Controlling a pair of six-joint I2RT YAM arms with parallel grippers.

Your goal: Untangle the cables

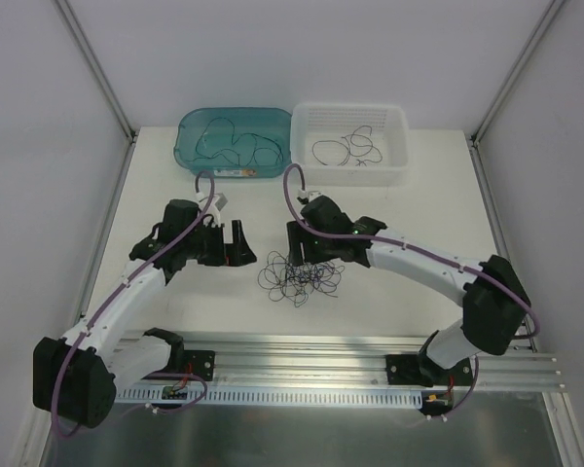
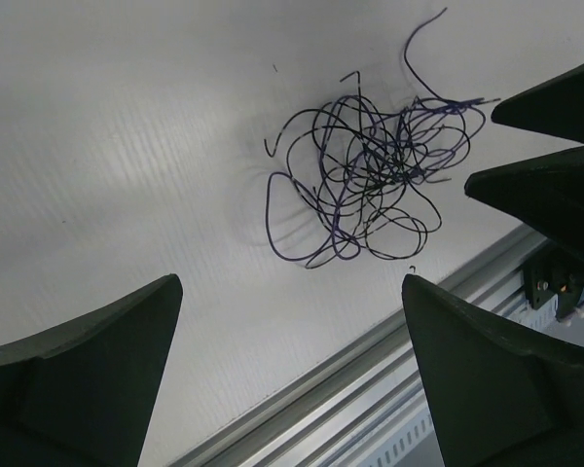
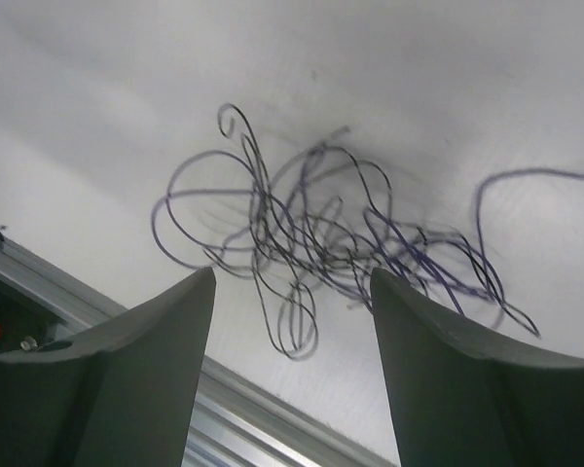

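— Your right gripper (image 3: 292, 282) is closest. Its two fingers (image 3: 127, 379) stand apart and hold nothing.
— Where are the cables (image 3: 321, 243)?
— They lie in a messy heap on the table (image 1: 419, 204), just past those fingertips, in line with the gap. I can't tell if they touch.
— And your left gripper (image 2: 292, 282)?
— It is wide open and empty. The cables lie ahead of it, near, but not between its fingers.
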